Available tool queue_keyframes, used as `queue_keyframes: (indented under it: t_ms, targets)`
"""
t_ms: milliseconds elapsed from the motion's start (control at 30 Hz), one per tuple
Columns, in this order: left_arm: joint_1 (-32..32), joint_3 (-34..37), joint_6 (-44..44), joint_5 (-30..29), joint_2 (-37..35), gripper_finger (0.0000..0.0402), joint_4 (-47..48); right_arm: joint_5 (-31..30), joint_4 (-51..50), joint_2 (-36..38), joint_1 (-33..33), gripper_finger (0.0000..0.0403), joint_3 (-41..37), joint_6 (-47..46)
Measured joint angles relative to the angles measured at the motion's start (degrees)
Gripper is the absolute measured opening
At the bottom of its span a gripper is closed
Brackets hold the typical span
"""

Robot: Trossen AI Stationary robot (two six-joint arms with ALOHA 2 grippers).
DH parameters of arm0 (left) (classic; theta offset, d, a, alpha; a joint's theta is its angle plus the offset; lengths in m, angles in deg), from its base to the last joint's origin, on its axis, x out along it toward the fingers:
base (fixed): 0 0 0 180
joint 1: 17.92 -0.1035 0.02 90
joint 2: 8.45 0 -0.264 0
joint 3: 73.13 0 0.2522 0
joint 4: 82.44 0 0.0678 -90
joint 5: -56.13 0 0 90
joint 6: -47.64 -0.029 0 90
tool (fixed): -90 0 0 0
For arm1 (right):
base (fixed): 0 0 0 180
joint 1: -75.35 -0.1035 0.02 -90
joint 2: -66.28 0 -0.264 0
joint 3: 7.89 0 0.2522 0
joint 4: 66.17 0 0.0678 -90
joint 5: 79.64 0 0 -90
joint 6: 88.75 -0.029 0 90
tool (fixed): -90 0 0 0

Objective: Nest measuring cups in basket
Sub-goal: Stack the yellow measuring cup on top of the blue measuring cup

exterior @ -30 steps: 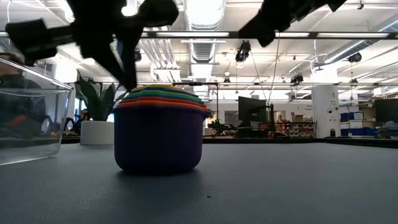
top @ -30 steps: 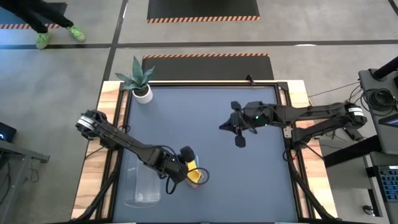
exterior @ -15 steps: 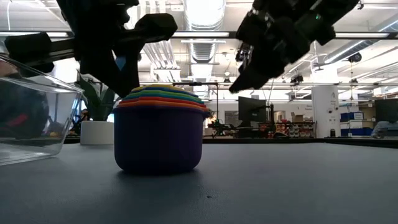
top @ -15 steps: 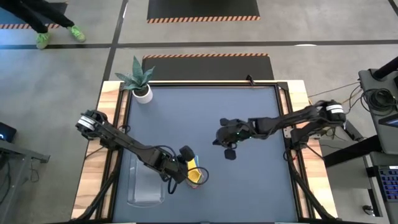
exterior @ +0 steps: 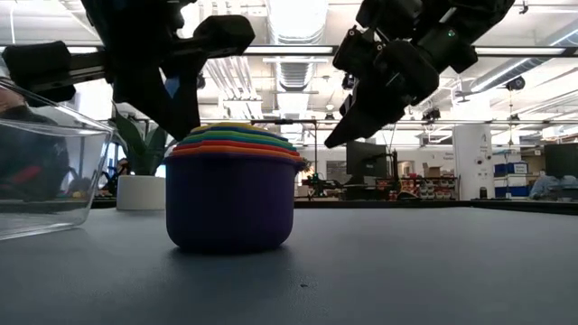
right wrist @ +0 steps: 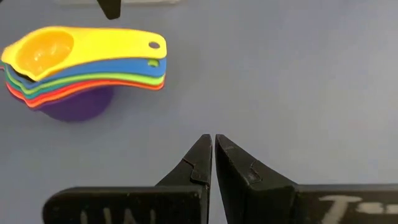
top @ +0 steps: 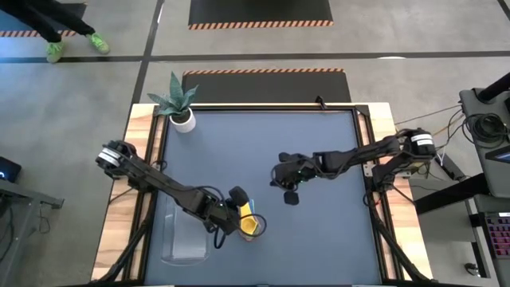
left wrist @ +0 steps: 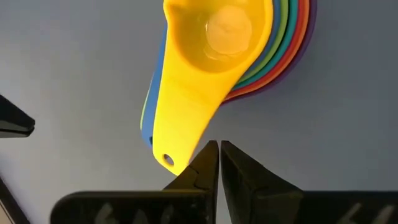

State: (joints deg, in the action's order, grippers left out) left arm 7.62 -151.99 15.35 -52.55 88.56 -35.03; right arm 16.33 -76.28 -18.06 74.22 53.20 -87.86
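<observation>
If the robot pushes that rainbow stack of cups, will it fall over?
Probably not: the stack of measuring cups sits low on its wide purple base. It looks like light plastic, so it would likely slide. The fanned handles suggest the cups could twist apart.

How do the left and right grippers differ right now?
The left gripper hangs right at the handles of the nested measuring cups, beside the basket; the right gripper hovers over bare table, away from the cups. The left fingertips nearly meet the yellow handle; the right's face the stack from afar. Both are shut and empty.
</observation>
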Motion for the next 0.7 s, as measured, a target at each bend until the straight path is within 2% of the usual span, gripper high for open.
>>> queue_keyframes:
  t_ms: [333,533,700]
  targets:
    - [0.3,0.0,-0.2,-0.6,-2.4,0.0000,-0.9,0.0,0.1,1.0,-0.1,0.0009,0.0,0.1]
    - [0.3,0.0,-2.0,-6.6,-2.0,0.0000,-4.8,0.0,3.0,-0.5,-1.6,0.0009,-0.1,0.6]
    - [0.3,-0.3,-1.4,-6.9,-1.0,0.0000,-6.1,0.0,4.8,-1.1,-2.8,0.0009,-0.2,1.7]
